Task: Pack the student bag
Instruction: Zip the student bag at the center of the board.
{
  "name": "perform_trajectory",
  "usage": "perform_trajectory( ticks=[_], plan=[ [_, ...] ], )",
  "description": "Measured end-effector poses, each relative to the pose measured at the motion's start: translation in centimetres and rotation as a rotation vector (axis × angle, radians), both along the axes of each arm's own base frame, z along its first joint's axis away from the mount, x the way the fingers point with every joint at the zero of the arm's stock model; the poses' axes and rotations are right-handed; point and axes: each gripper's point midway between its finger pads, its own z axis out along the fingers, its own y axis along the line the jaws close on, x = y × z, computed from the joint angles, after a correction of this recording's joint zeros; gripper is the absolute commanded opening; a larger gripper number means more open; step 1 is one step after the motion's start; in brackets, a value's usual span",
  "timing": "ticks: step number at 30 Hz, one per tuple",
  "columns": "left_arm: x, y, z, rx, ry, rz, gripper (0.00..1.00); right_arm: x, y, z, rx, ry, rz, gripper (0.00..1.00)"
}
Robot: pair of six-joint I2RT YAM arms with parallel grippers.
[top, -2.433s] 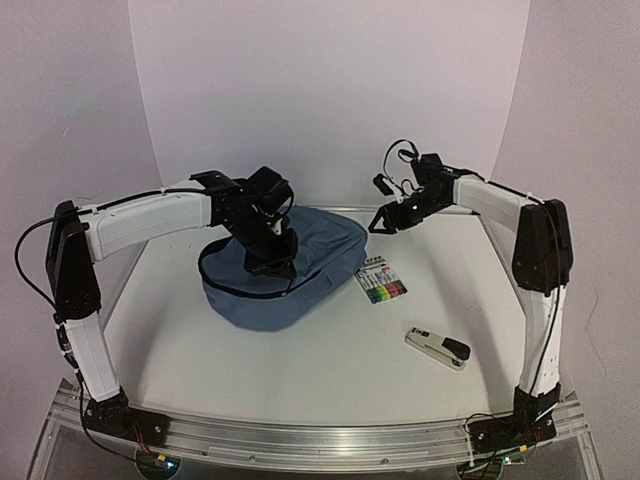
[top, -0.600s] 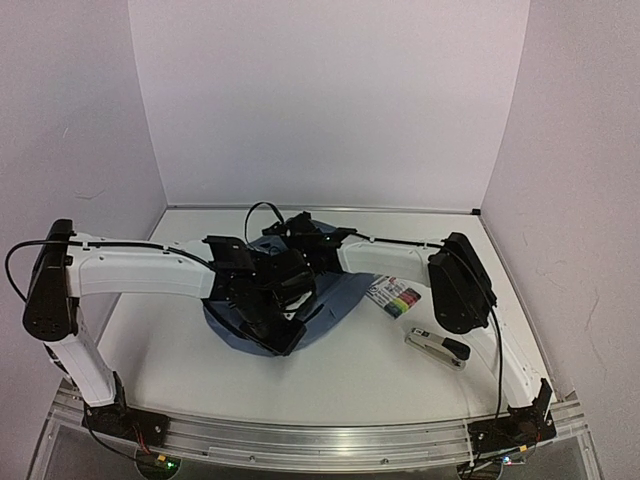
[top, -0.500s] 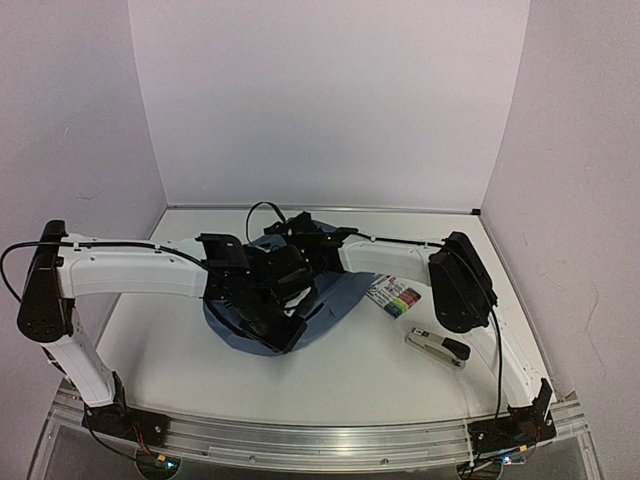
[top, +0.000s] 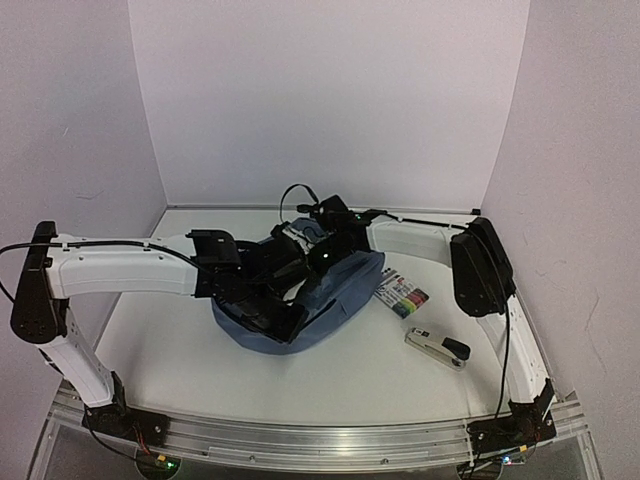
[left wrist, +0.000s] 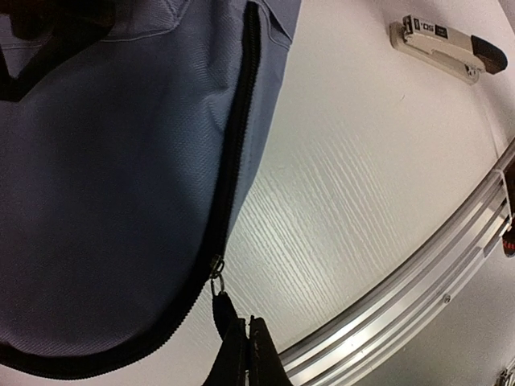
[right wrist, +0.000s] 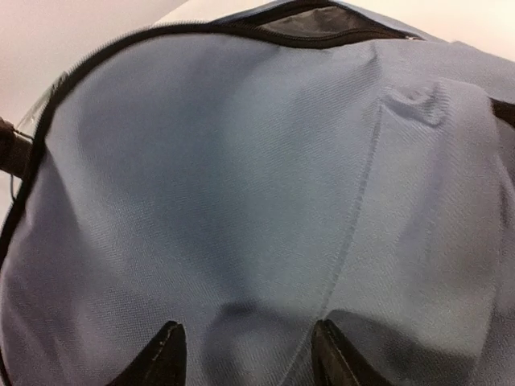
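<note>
Your bag [top: 345,290] lies mid-table, under both claws; the left claw [left wrist: 245,328] sits at the bag's near edge, jaws pinched tight on the black zipper pull [left wrist: 220,305], with the zip [left wrist: 233,161] curving up and away from it; the right claw [right wrist: 247,325] hangs over the blue top panel, fingers [right wrist: 165,358] spread wide and holding nothing; whether they touch the cloth you cannot tell; right of the bag lies a marker pack [top: 401,296]; nearer you, apart from both, lies a stapler [top: 438,346].
</note>
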Motion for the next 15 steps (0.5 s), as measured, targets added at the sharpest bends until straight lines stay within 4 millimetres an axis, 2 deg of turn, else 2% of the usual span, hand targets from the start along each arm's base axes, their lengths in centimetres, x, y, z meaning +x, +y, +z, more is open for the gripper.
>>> perform_trajectory(
  ticks=[4, 6, 10, 12, 15],
  plan=[
    [1.4, 0.4, 0.8, -0.058, -0.007, 0.095, 0.00, 0.9, -3.4, 1.9, 0.041, 0.112, -0.050, 0.76],
    [2.6, 1.5, 1.1, -0.096, -0.005, 0.178, 0.00, 1.3, -6.0, 3.1, 0.049, 0.140, -0.084, 0.78],
    [4.2, 3.8, 0.7, -0.142, 0.023, 0.332, 0.00, 0.7, -10.6, 5.7, 0.056, 0.109, -0.103, 0.81],
    [4.6, 4.6, 0.1, -0.153, 0.039, 0.390, 0.00, -0.4, -11.3, 6.7, 0.057, 0.065, -0.070, 0.80],
    [4.6, 4.7, -0.5, -0.169, 0.059, 0.429, 0.00, -2.6, -10.7, 7.1, 0.055, -0.008, 0.018, 0.80]
  ],
)
